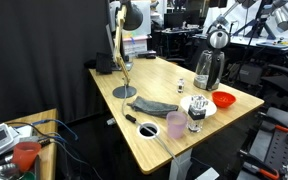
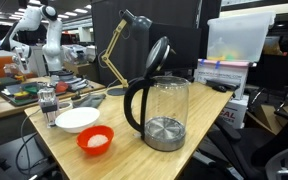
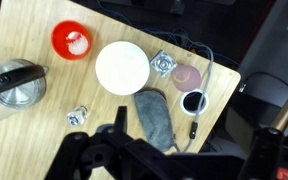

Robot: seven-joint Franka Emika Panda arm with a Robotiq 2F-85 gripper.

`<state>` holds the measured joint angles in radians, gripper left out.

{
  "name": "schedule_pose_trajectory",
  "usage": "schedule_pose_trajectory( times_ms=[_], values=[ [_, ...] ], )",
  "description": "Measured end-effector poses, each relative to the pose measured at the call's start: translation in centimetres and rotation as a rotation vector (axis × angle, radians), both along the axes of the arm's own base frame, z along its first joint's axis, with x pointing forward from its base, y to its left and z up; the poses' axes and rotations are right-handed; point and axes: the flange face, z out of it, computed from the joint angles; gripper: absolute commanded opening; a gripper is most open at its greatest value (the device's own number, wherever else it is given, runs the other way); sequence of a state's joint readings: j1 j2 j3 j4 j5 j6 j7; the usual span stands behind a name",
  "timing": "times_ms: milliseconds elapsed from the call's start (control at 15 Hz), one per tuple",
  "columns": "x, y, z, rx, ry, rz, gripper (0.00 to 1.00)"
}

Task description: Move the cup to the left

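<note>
1. In both exterior views, even overhead light falls on the table [image 1: 154,80]; shadows there are short and soft.
2. The curtain [image 1: 44,50] is nearly black, without detail.
3. The kettle [image 2: 164,110] looms near the lens, with pale glints on its glass; the room behind is soft.
4. In the wrist view the bowl [image 3: 122,67] is almost washed out.
5. The gripper [image 3: 174,160] is dark and blurred along the bottom edge.
6. All pictures are coarse.
</note>
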<state>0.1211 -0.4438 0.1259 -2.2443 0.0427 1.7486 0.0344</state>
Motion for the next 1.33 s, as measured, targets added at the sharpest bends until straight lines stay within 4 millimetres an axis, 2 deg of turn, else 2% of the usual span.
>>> schedule_pose_trajectory(
  times_ms=[200,333,600,867,1067,1333],
  values=[
    [3.7,3.6,-2.9,-0.006,0.010,0.028,1.00],
    [4.8,3.9,-3.5,-0.007,0.022,0.028,1.00],
    [4.6,3.8,-2.7,-0.003,0.007,0.027,1.00],
    [4.1,5.6,-4.1,0.028,0.037,0.050,1.00],
    [4.1,7.7,-7.0,0.054,0.050,0.087,1.00],
    [3.9,10.6,-12.7,0.053,0.098,0.150,1.00]
  ],
)
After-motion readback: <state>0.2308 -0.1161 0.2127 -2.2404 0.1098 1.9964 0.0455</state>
